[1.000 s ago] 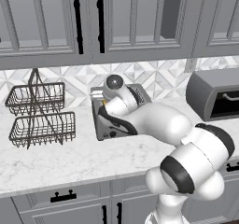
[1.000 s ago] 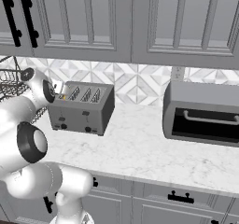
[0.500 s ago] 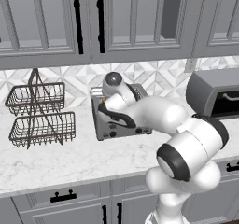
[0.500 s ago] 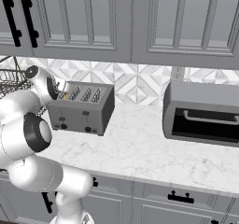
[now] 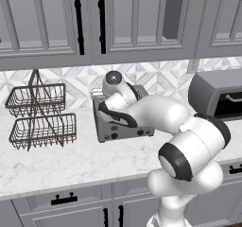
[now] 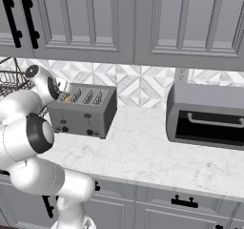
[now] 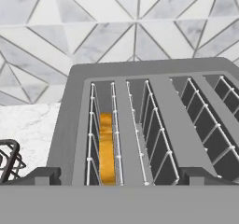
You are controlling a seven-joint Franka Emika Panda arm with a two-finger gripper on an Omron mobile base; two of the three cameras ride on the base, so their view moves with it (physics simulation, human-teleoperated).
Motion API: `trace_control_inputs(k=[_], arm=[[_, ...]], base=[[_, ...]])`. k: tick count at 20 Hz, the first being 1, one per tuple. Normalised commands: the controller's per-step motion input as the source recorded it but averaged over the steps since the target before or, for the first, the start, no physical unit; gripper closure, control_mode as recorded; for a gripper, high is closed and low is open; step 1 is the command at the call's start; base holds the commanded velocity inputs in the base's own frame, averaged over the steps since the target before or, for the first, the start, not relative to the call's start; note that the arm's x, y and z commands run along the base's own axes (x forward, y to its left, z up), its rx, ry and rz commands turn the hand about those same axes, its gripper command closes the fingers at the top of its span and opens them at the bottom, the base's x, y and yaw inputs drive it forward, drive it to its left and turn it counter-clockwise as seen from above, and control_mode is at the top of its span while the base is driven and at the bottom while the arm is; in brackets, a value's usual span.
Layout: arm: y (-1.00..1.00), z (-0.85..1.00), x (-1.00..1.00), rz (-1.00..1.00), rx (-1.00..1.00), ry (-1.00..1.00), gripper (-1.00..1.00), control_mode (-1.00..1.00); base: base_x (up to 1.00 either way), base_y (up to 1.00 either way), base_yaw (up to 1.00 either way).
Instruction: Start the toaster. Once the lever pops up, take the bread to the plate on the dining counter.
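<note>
Now my pincer [image 7: 116,177], tips spread wide, hovers above the toaster [image 7: 149,125]; the bread [image 7: 107,148] sits in the slot just below. I should wait here for the front lever to pop up.

We see even, soft light across all three pictures, bright without harsh glare, with no single source we can place. Shadows are faint: a dim patch lies on the table [image 6: 143,151] beside the toaster [image 6: 85,111], and the cabinets' undersides darken slightly. The rendering is sharp but coarse, with jagged edges. In the hand view the toaster [image 7: 149,125] looms wide, its slots splaying outward toward the frame edges.
</note>
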Motion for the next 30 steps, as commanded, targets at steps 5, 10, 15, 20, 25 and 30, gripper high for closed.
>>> trace_control_inputs(k=[5, 10, 15, 20, 25, 30], arm=[[0.0, 0.0, 0.0, 0.0, 0.0, 0.0, -1.0, -1.0], [0.0, 0.0, 0.0, 0.0, 0.0, 0.0, -1.0, -1.0], [0.0, 0.0, 0.0, 0.0, 0.0, 0.0, -1.0, -1.0], [0.0, 0.0, 0.0, 0.0, 0.0, 0.0, -1.0, -1.0], [0.0, 0.0, 0.0, 0.0, 0.0, 0.0, -1.0, -1.0], [0.0, 0.0, 0.0, 0.0, 0.0, 0.0, -1.0, -1.0]], base=[[0.0, 0.0, 0.0], [0.0, 0.0, 0.0], [0.0, 0.0, 0.0], [0.0, 0.0, 0.0], [0.0, 0.0, 0.0], [0.0, 0.0, 0.0]])
